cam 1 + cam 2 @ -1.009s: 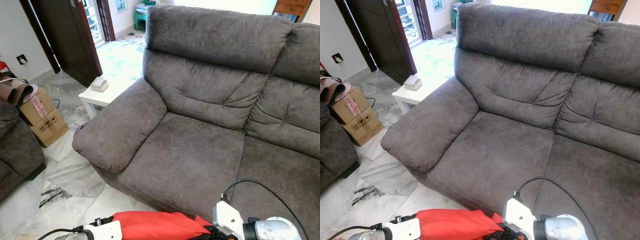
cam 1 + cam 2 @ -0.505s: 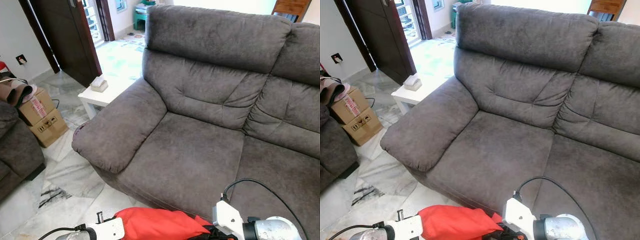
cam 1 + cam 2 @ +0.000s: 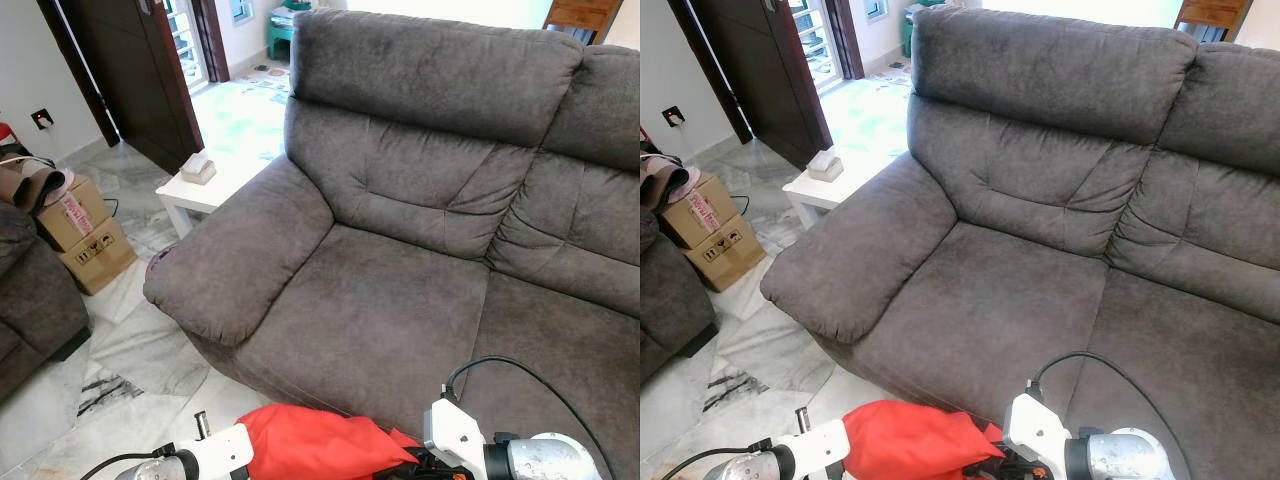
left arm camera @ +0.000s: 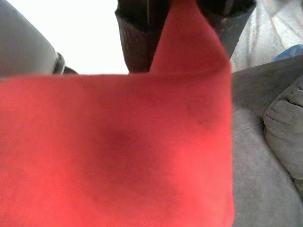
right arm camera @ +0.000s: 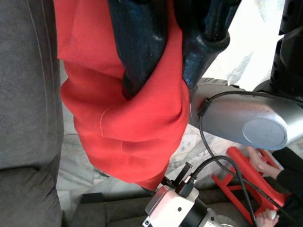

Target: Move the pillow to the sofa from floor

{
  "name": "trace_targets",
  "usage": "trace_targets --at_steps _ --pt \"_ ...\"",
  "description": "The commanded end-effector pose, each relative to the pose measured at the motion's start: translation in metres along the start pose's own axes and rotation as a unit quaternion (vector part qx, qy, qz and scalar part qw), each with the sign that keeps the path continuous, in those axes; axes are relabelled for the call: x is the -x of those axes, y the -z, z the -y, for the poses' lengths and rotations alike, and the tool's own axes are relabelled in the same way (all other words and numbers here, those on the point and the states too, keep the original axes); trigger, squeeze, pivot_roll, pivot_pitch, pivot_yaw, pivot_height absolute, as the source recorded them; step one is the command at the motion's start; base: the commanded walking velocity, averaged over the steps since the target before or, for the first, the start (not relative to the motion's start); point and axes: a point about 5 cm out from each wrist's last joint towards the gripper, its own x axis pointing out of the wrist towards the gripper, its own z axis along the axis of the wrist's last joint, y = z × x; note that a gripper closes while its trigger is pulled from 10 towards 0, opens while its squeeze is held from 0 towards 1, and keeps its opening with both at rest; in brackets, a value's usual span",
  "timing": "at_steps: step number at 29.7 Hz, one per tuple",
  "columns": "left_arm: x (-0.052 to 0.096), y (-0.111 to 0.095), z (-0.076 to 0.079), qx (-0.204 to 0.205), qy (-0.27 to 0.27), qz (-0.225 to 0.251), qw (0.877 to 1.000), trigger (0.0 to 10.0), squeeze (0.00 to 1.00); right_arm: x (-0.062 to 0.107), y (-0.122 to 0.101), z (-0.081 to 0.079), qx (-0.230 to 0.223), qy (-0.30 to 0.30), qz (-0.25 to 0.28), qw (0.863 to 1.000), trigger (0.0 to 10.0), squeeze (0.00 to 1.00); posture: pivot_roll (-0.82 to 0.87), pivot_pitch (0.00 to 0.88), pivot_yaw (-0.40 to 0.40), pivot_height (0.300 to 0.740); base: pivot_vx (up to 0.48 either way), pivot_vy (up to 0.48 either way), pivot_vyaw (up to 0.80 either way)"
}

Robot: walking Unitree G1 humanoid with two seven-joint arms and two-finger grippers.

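A red pillow [image 3: 320, 440] hangs at the sofa's front edge, held between my two arms low in the eye views. In the left wrist view my left gripper [image 4: 182, 33] is shut on a pinched fold of the pillow [image 4: 118, 156]. My right gripper [image 5: 173, 56] is shut on the pillow's [image 5: 137, 123] other end, with fabric bunched around its black fingers [image 5: 142, 47]. The grey sofa [image 3: 400, 300] spreads ahead, its seat cushion bare. The pillow hides both grippers' fingertips in the eye views.
A white side table [image 3: 215, 190] with a small box [image 3: 198, 167] stands beside the sofa's armrest [image 3: 235, 260]. Cardboard boxes [image 3: 85, 235] and another dark sofa [image 3: 30, 300] sit at the left on the marble floor. A person's hand [image 5: 258, 161] holds a red frame behind me.
The pillow has risen a little and edged toward the sofa seat. My left arm has lifted with it; the right arm has hardly moved.
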Motion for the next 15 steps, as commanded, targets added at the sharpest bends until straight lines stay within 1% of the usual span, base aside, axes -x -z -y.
trace_targets --at_steps 1,2,3,4,5,6,7,8,9,10,11,12,13,15 --pt "-0.003 -0.013 -0.008 0.02 -0.022 0.039 0.999 0.0 0.0 -0.004 -0.012 0.0 0.028 0.003 0.037 0.999 10.0 0.0 -0.04 0.108 0.038 0.74 0.0 0.0 0.0" --pt "-0.003 -0.014 -0.009 0.022 -0.024 0.041 0.999 0.0 0.0 -0.004 -0.012 0.0 0.027 0.006 0.037 0.999 10.0 0.0 -0.04 0.108 0.038 0.74 0.0 0.0 0.0" --pt "-0.004 -0.017 -0.014 0.035 -0.038 0.05 0.997 0.0 0.0 -0.004 -0.01 0.003 0.022 0.017 0.039 0.999 10.0 0.0 -0.04 0.108 0.039 0.74 0.0 0.0 0.0" --pt "-0.006 -0.027 -0.026 0.069 -0.073 0.075 0.992 0.0 0.0 -0.004 -0.003 0.009 0.014 0.052 0.033 0.998 10.0 0.0 -0.04 0.106 0.039 0.74 0.0 0.0 0.0" --pt "-0.006 -0.031 -0.032 0.087 -0.09 0.087 0.988 0.0 0.0 -0.004 0.0 0.013 0.011 0.071 0.028 0.997 10.0 0.0 -0.04 0.106 0.039 0.74 0.0 0.0 0.0" --pt "-0.006 -0.031 -0.032 0.087 -0.09 0.087 0.988 0.0 0.0 -0.004 0.0 0.013 0.011 0.071 0.028 0.997 10.0 0.0 -0.04 0.106 0.039 0.74 0.0 0.0 0.0" --pt "-0.007 -0.042 -0.043 0.112 -0.123 0.114 0.98 0.0 0.0 -0.004 0.008 0.02 0.019 0.124 0.008 0.992 10.0 0.0 -0.03 0.104 0.039 0.74 0.0 0.0 0.0" --pt "-0.007 -0.042 -0.043 0.112 -0.123 0.114 0.98 0.0 0.0 -0.004 0.008 0.02 0.019 0.124 0.008 0.992 10.0 0.0 -0.03 0.104 0.039 0.74 0.0 0.0 0.0" --pt "-0.005 -0.052 -0.054 0.129 -0.155 0.136 0.97 0.0 0.0 -0.003 0.013 0.029 0.012 0.182 0.001 0.983 10.0 0.0 -0.03 0.1 0.039 0.74 0.0 0.0 0.0" --pt "-0.004 -0.058 -0.062 0.146 -0.182 0.147 0.961 0.0 0.0 -0.002 0.015 0.033 0.0 0.215 0.008 0.977 10.0 0.0 -0.03 0.097 0.038 0.74 0.0 0.0 0.0" --pt "0.0 -0.068 -0.076 0.178 -0.231 0.163 0.943 0.0 0.0 0.0 0.017 0.04 -0.036 0.269 0.032 0.962 10.0 0.0 -0.03 0.091 0.041 0.74 0.0 0.0 0.0" --pt "0.002 -0.072 -0.081 0.192 -0.252 0.169 0.933 0.0 0.0 0.001 0.018 0.042 -0.055 0.292 0.045 0.954 10.0 0.0 -0.03 0.09 0.041 0.74 0.0 0.0 0.0" --pt "0.004 -0.079 -0.087 0.212 -0.274 0.181 0.92 0.7 0.0 0.001 0.019 0.045 -0.075 0.328 0.072 0.939 10.0 0.0 -0.03 0.087 0.044 0.74 0.0 0.0 0.0" --pt "0.006 -0.084 -0.088 0.223 -0.281 0.192 0.914 0.7 0.0 0.001 0.019 0.046 -0.08 0.351 0.092 0.928 10.0 0.0 -0.03 0.086 0.045 0.74 0.0 0.0 0.0"
